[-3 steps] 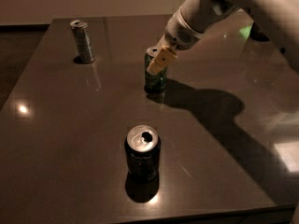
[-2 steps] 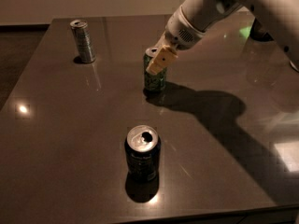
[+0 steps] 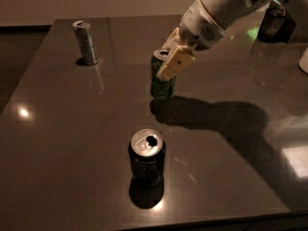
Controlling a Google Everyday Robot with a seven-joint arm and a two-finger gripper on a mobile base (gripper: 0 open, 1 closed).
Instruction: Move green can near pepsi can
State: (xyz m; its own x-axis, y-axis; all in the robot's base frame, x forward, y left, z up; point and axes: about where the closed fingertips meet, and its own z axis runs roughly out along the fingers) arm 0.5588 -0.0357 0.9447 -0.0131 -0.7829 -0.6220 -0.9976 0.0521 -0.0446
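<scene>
The green can [image 3: 161, 87] is upright near the middle of the dark table [image 3: 67, 129]. My gripper [image 3: 166, 67] comes down from the upper right and straddles the can's top half. Its pale near finger [image 3: 175, 61] lies against the can's right side, and the other finger is hidden behind the can. The jaws look closed on the can, which is lifted just off the table. The pepsi can [image 3: 147, 160], dark blue with an open silver top, stands upright nearer the front edge, well apart from the green can.
A slim silver-grey can [image 3: 85, 43] stands at the back left. A dark object [image 3: 275, 25] sits at the back right beside the arm. The arm's shadow falls across the right half of the table.
The gripper and the green can's top have shifted very slightly to the right. The pepsi can and the silver-grey can have not moved.
</scene>
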